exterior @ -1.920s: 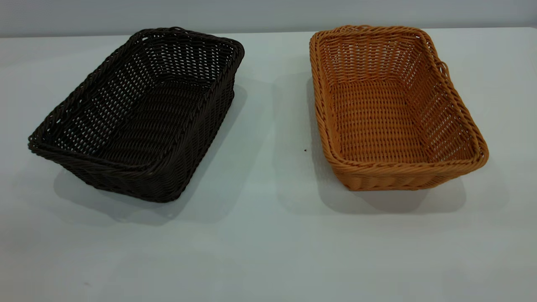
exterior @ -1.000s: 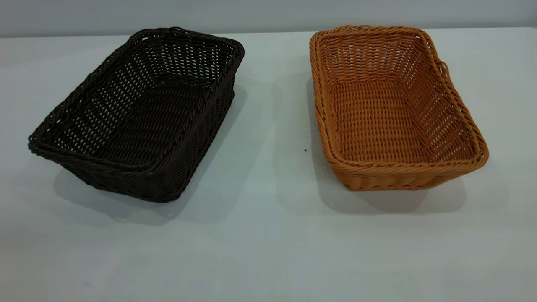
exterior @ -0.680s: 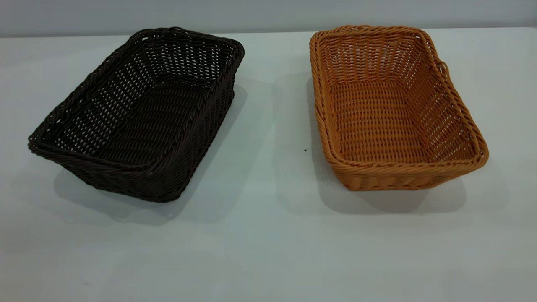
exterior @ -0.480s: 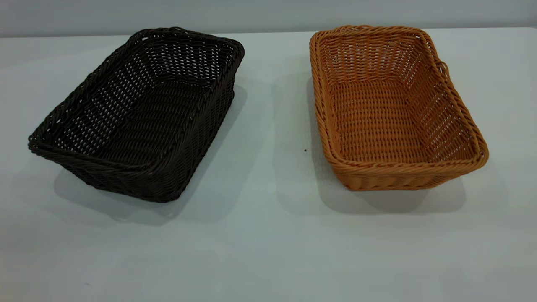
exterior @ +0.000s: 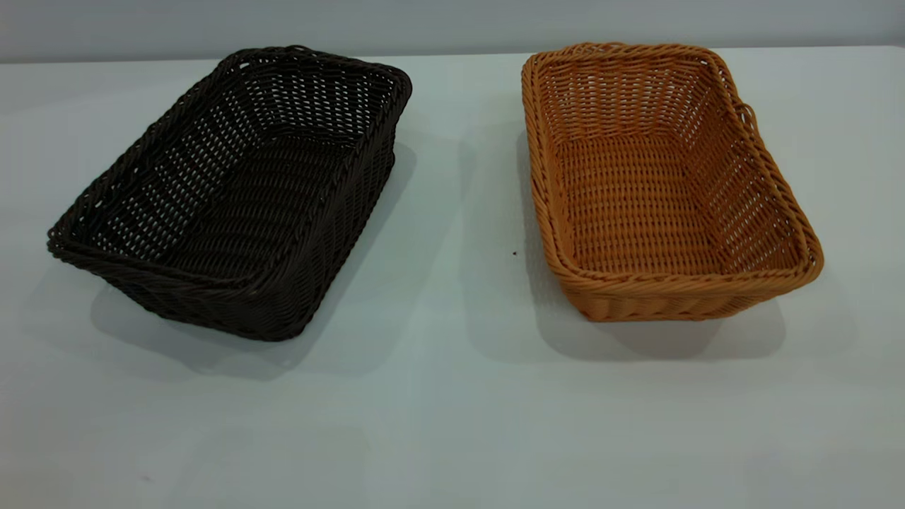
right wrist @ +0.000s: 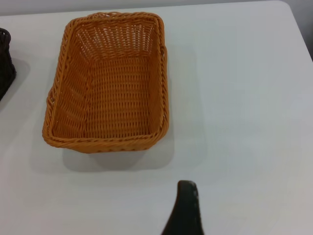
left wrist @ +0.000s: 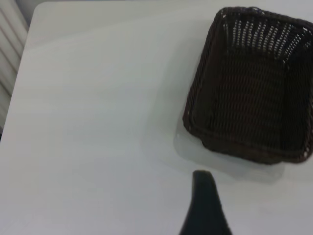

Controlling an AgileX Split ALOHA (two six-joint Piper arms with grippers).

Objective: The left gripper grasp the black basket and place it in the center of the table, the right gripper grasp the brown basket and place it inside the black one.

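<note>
**Baskets apart, both claws aloft**

While both baskets sit apart on the tabletop (exterior: 452,396), the black basket (exterior: 233,191) lies at 9 o'clock and the brown basket (exterior: 657,184) at 3 o'clock. Each wrist view shows one finger of the left claw (left wrist: 205,205) and right claw (right wrist: 185,210), clear of its basket; whether they are spread cannot be told.

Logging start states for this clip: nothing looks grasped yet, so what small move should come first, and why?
Probably lower the left gripper toward the near rim of the black basket. That basket sits left of the table centre, untouched, and must be centred before the brown basket can go inside it. The right gripper can wait.
</note>
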